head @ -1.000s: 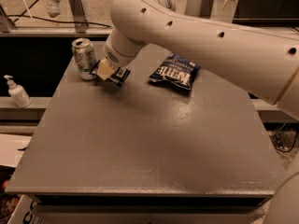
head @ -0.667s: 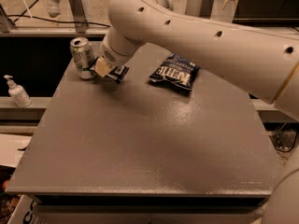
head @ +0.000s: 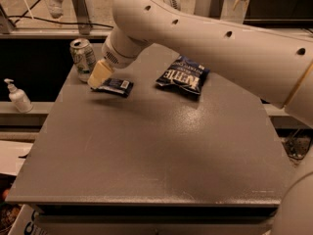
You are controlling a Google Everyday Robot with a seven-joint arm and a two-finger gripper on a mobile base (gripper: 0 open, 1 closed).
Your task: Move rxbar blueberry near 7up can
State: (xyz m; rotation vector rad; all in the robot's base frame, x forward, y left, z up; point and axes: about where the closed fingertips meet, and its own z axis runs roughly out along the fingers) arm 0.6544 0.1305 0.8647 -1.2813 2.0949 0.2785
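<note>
Here, the single camera view looks down on a grey bench (head: pixel 146 146) from its front edge. The robot's pale arm (head: pixel 210 33) enters from the right side and reaches across the back of the bench to its rear left part. The hand (head: pixel 99 78) hangs low over the surface there, tilted down and to the left, with its cream-coloured tip just right of the 7up can (head: pixel 82 58) and meeting the left end of the rxbar blueberry (head: pixel 115 85). The hand is spread open, not closed on the bar. The rxbar blueberry is a small, flat, dark navy wrapper with a white patch at its right end. It sits level at the bench surface with a shadow under it, just beside the can, to the can's right and a little nearer the camera. The 7up can stands upright near the rear left corner of the bench, its silver top showing. A larger crinkled dark-blue chip bag (head: pixel 183 77) lies further right on the bench, apart from the bar. Off the bench, a white pump bottle (head: pixel 17 96) stands on a ledge at the left.
</note>
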